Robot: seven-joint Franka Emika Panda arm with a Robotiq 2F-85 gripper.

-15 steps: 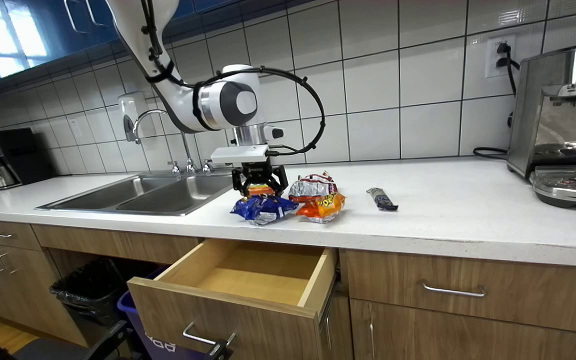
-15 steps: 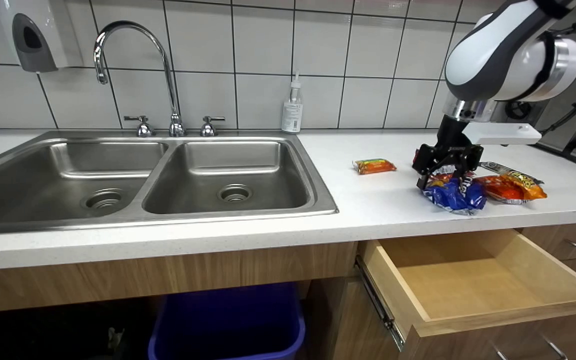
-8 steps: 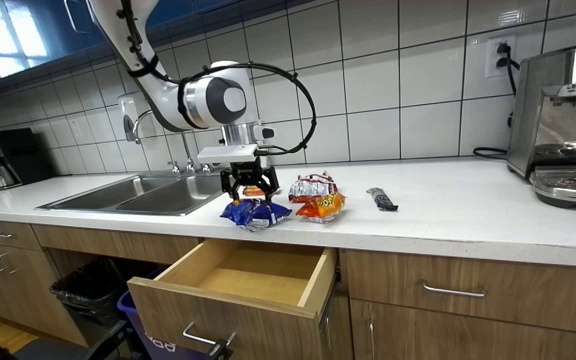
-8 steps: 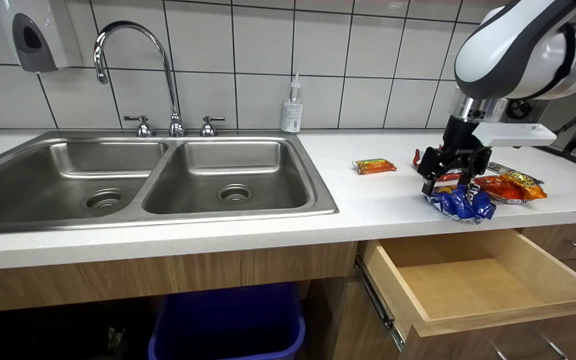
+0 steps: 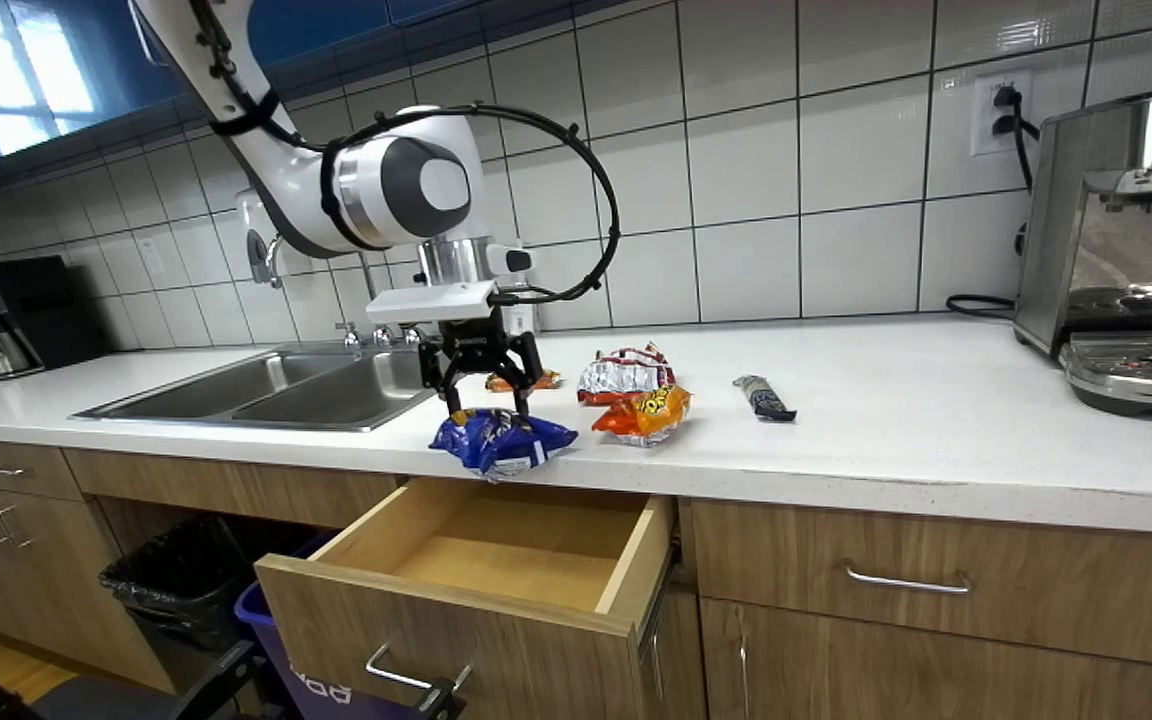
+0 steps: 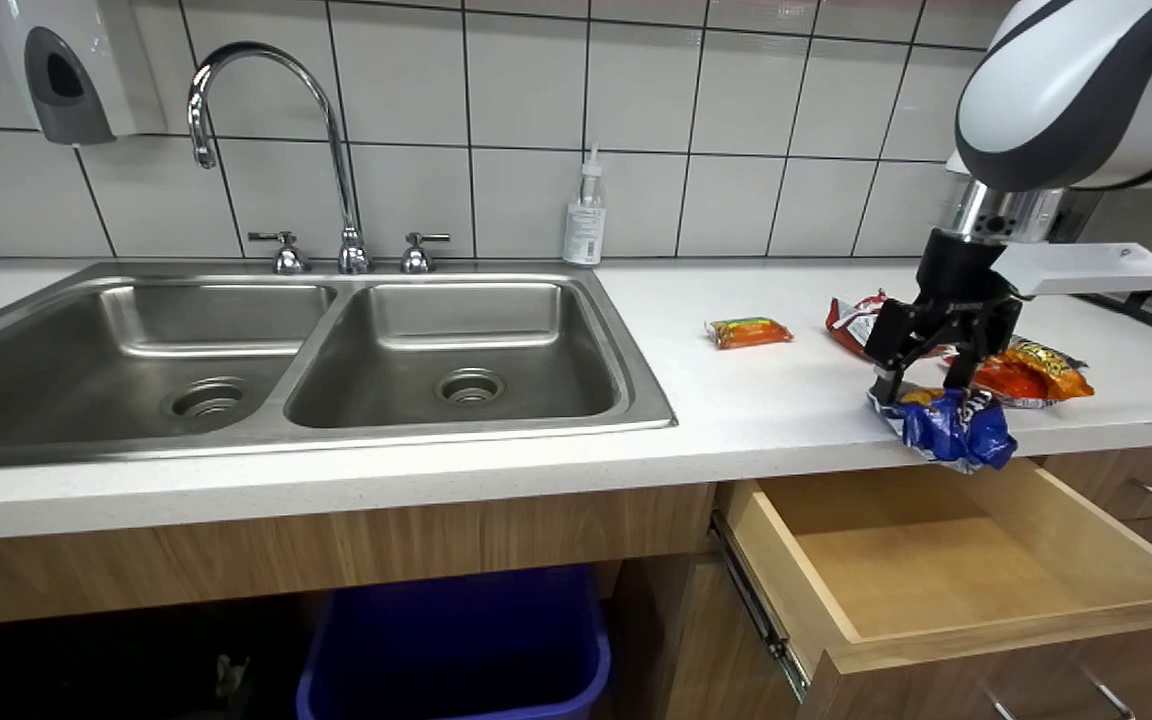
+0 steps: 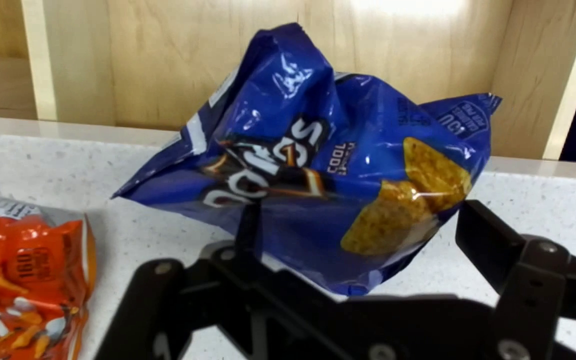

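Pale square tiles line the wall (image 5: 736, 150) at the far side of a white speckled counter (image 5: 886, 430). By that counter's near edge is a blue chip bag (image 7: 318, 165), its near part sticking out past the edge, above the far end of a pulled-out drawer (image 6: 986, 560). Pointing straight down, the gripper (image 5: 488, 411) is at the bag with open fingers (image 7: 485, 232), which stand well apart around it; whether the bag's underside touches the counter I cannot tell.

Near it on the right lies an orange snack bag (image 5: 644, 415), with a red-and-silver bag (image 5: 626, 375) just on its far side. Farther right, apart from these, is a dark wrapped bar (image 5: 764, 397). To the left and farther back lies a small orange packet (image 6: 749, 332), between the bags and a double steel sink (image 6: 316, 350). At the sink's far rim rises a curved faucet (image 6: 339, 165), and a pump bottle (image 6: 585, 225) stands against the wall to its right. Well off to the right is an espresso machine (image 5: 1136, 250). Under the counter, left of the drawer, stands a blue bin (image 6: 456, 630).
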